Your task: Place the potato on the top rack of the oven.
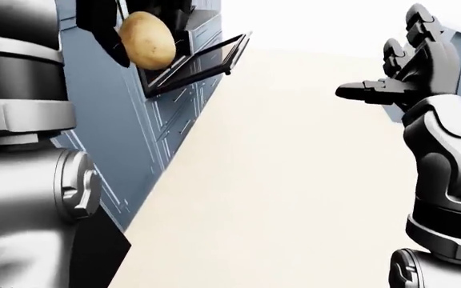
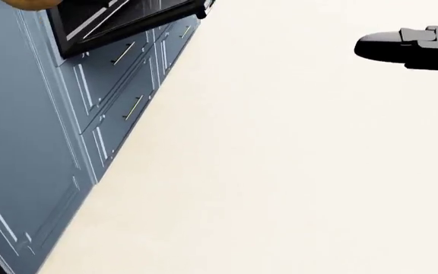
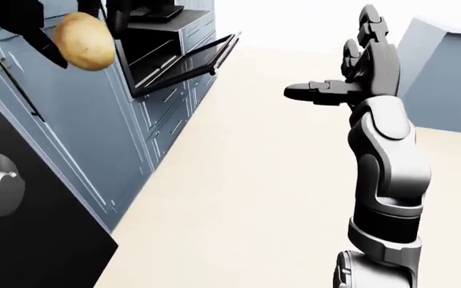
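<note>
The potato (image 1: 145,39) has a matt, tan skin, faintly mottled and a little uneven. The left hand (image 1: 123,30) gripping it is dull black, like hard plastic, and the left arm (image 1: 18,90) nearer the camera is smooth grey metal with a soft satin sheen. The right hand (image 3: 351,78) matches it: dark, matt fingers on a smooth black forearm (image 3: 387,162). The cabinets (image 2: 44,131) on the left are painted blue-grey, smooth and semi-matt (their panel edges catch pale highlights), with slim, shiny metal handles (image 2: 133,107). The open oven door (image 3: 184,60) is glossy black glass in a dark frame. The floor (image 2: 280,171) is plain cream, flat and matt.
</note>
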Tool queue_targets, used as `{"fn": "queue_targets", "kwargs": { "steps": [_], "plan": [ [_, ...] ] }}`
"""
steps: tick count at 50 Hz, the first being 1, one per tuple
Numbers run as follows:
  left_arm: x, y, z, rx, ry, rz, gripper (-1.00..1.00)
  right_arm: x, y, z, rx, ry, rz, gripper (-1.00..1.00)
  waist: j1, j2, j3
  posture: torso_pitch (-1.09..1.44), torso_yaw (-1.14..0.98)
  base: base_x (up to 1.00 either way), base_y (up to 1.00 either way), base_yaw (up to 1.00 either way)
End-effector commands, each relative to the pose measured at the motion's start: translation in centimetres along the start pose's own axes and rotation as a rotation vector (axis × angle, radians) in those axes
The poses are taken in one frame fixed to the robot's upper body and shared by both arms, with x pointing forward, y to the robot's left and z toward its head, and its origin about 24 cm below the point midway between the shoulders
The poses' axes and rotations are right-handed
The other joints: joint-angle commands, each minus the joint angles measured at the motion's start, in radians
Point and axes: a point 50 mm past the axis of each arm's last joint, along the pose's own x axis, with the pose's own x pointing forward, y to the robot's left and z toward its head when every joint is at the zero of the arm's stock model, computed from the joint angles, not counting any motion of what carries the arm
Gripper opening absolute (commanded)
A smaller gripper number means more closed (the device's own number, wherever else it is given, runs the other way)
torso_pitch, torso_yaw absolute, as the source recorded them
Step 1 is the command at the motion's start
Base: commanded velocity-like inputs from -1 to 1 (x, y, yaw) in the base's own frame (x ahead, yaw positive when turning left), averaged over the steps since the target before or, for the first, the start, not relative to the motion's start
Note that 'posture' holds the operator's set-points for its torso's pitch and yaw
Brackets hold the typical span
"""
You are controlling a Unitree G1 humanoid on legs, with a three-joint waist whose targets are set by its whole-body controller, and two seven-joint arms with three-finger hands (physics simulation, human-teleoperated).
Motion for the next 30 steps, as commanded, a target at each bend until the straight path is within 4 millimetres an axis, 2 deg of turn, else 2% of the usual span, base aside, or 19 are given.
{"fn": "queue_targets", "kwargs": {
  "steps": [1, 7, 12, 14, 15, 16, 17, 18, 21, 26, 28, 29, 30],
  "plan": [
    [-0.84, 0.95, -0.14, 0.004, 0.014, 0.039, -0.95, 0.06, 0.28, 1.54, -0.004, -0.064, 0.012, 1.00, 0.011, -0.015, -0.010, 0.00, 0.00, 0.60, 0.00, 0.00],
    [-0.87, 0.96, -0.23, -0.002, 0.016, 0.043, -0.95, 0.16, 0.30, 1.35, -0.003, -0.062, 0.014, 1.00, -0.002, 0.031, -0.007, 0.00, 0.00, 0.66, 0.00, 0.00],
    [-0.84, 0.67, -0.40, -0.003, 0.019, 0.042, -0.95, 0.13, 0.33, 1.27, -0.005, -0.060, 0.013, 1.00, -0.022, 0.067, -0.023, 0.00, 0.00, 0.66, 0.00, 0.00],
    [-0.95, 0.66, -0.48, 0.007, 0.022, 0.035, -0.95, 0.16, 0.32, 1.12, -0.003, -0.055, 0.013, 1.00, -0.030, 0.093, -0.029, 0.00, 0.00, 0.66, 0.00, 0.00],
    [-1.14, 0.99, -0.43, 0.007, 0.024, 0.038, -0.95, 0.17, 0.30, 1.07, -0.003, -0.055, 0.012, 1.00, -0.033, 0.115, -0.032, 0.00, 0.00, 0.66, 0.00, 0.00],
    [-1.26, 1.20, -0.39, 0.008, 0.025, 0.039, -0.95, 0.16, 0.31, 1.07, -0.003, -0.054, 0.012, 1.00, -0.034, 0.148, -0.045, 0.00, 0.00, 0.66, 0.00, 0.00],
    [-1.25, 1.23, -0.41, 0.010, 0.026, 0.039, -0.95, 0.16, 0.33, 1.11, -0.003, -0.056, 0.013, 1.00, -0.019, 0.117, -0.027, 0.00, 0.00, 0.66, 0.00, 0.00],
    [-1.23, 1.23, -0.42, 0.010, 0.027, 0.039, -0.95, 0.18, 0.30, 1.11, -0.002, -0.056, 0.013, 1.00, -0.030, 0.133, -0.016, 0.00, 0.00, 0.66, 0.00, 0.00],
    [-1.13, 1.24, -0.48, 0.016, 0.028, 0.036, -0.95, 0.16, 0.21, 1.15, -0.002, -0.055, 0.011, 1.00, -0.013, 0.121, -0.024, 0.00, 0.00, 0.65, 0.00, 0.00],
    [-0.94, 0.89, -0.48, -0.001, 0.023, 0.031, -0.95, 0.16, 0.29, 1.11, -0.002, -0.054, 0.014, 1.00, 0.006, 0.085, -0.023, 0.00, 0.00, 0.66, 0.00, 0.00],
    [-0.93, 0.68, -0.64, -0.002, 0.028, 0.027, -0.95, 0.17, 0.29, 1.04, -0.003, -0.053, 0.013, 1.00, 0.006, 0.055, -0.036, 0.00, 0.00, 0.66, 0.00, 0.00],
    [-0.98, 0.70, -0.67, -0.003, 0.028, 0.027, -0.95, 0.15, 0.29, 1.08, -0.005, -0.054, 0.012, 1.00, 0.003, 0.021, -0.042, 0.00, 0.00, 0.67, 0.00, 0.00],
    [-1.00, 0.74, -0.73, -0.004, 0.030, 0.028, -0.95, 0.16, 0.29, 1.06, -0.005, -0.055, 0.012, 1.00, 0.008, 0.000, -0.049, 0.00, 0.00, 0.66, 0.00, 0.00]
  ]
}}
